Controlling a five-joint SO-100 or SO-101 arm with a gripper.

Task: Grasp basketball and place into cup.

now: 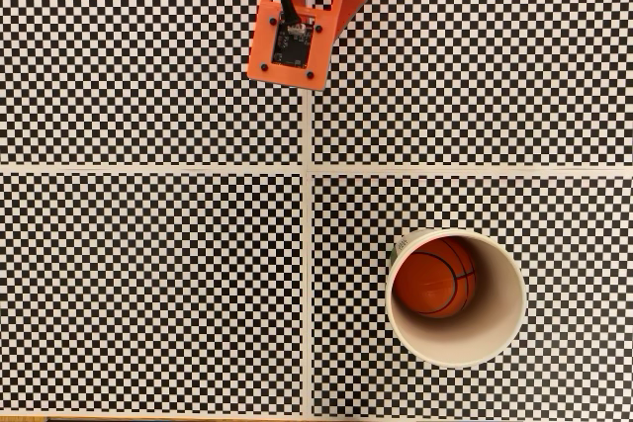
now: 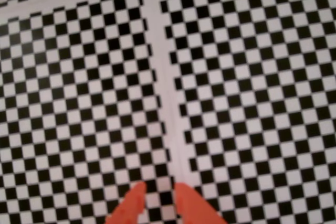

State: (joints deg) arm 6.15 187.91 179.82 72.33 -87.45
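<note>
since the small glossy orange basketball with thin black seams already sits inside the round cream-white paper cup, you can judge the placing as done; the ball rests low in the cup, toward the upper-left of its pale inner wall in the fixed view, and nothing holds it; your boxy orange pincer shows in the wrist view as two orange fingertips at the bottom edge, narrowly parted with a small gap of checkered pattern between them, and they grip nothing; in the fixed view only the orange arm housing with its small dark circuit board shows at the top edge, well apart from the cup; the relation that matters now is this: the cup with the ball lies toward the lower right of the arm in the fixed view, across the pale cross-shaped seam of the black-and-white checkered counter; the wrist view shows only counter, no cup; any coming move should probably keep clear of that lower-right quarter so the cup is not knocked.
</note>
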